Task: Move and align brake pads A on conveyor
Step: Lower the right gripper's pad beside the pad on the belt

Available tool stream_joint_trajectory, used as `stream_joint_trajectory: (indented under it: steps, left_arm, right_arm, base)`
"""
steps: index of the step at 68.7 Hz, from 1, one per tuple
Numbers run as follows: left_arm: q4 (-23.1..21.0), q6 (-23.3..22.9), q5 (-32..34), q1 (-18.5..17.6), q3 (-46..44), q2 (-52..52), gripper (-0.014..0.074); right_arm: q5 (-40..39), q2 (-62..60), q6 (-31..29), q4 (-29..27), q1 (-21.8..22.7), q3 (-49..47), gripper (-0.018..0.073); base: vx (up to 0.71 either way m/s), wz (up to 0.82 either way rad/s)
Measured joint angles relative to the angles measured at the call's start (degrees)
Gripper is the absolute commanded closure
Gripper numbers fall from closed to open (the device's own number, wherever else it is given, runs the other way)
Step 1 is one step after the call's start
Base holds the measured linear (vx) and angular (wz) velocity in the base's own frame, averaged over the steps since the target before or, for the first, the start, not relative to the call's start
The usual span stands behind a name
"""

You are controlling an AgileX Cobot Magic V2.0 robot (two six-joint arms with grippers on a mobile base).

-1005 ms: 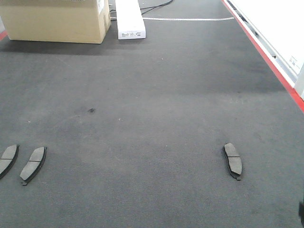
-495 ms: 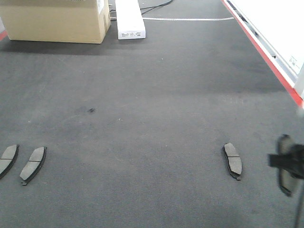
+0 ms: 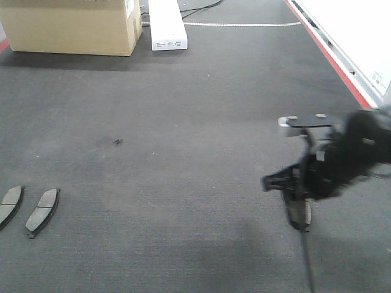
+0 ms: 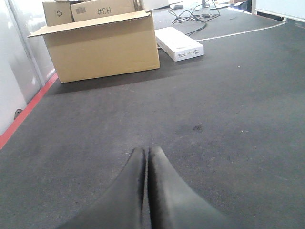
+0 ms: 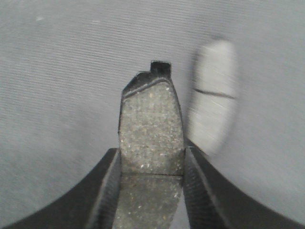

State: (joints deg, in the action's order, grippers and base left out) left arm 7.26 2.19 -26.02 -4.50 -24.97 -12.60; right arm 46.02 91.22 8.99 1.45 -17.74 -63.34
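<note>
two brake pads (image 3: 43, 210) (image 3: 9, 204) lie side by side on the belt (image 3: 183, 122) at its near left. a third pad (image 5: 212, 95) lies on the belt at the near right, with the right gripper (image 5: 151, 164) above it, a fourth pad (image 5: 151, 126) between its fingers. at the far left a cardboard box (image 3: 70, 27) stands on the belt, a long flat box (image 3: 166, 24) just right of it.

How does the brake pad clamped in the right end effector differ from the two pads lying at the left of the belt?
The held pad is gripped between the right end effector fingers, off the conveyor; the two left pads lie flat on it, untouched. The held one is alone in the grip beside another pad; the left two lie as a close pair, angled alike. All share grey friction faces on dark backing.
</note>
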Motion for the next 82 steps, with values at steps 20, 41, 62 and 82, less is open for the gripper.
stream_joint_trajectory:
  steps: [20,41,62,82]
  left_arm:
    - [0.00,0.00,0.00,0.00,0.00,0.00,0.0602]
    - [0.00,0.00,0.00,0.00,0.00,0.00,0.0602]
    - [0.00,0.00,0.00,0.00,0.00,0.00,0.0602]
    - [0.00,0.00,0.00,0.00,0.00,0.00,0.0602]
  right_arm:
    - [7.22,11.93,0.17,0.44,-3.15,-11.41,0.0566]
    - [7.02,16.66,1.94,3.33,-3.15,-13.44,0.0566]
    - [5.76,20.20,4.45,6.23,-3.15,-13.44,0.0566]
    - [4.69,21.33,4.62,6.27,-3.15,-13.44,0.0558]
  base:
    - [0.00,0.00]
    - [0.00,0.00]
    - [0.00,0.00]
    - [0.00,0.00]
